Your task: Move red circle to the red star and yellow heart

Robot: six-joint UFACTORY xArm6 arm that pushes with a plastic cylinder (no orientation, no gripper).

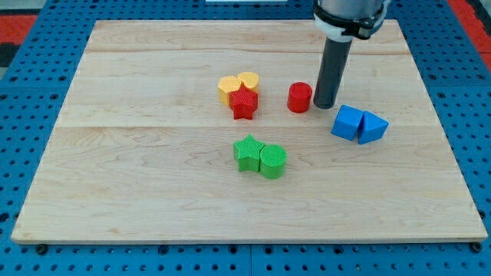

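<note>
The red circle stands on the wooden board, a little right of centre. My tip is right beside it on the view's right, touching or nearly touching. The red star lies to the circle's left, a short gap away. The yellow heart sits just above the star, touching it. A yellow hexagon presses against both from the left.
A blue cube and a blue triangle lie together just below and right of my tip. A green star and a green rounded block sit together below the centre. The wooden board rests on a blue pegboard.
</note>
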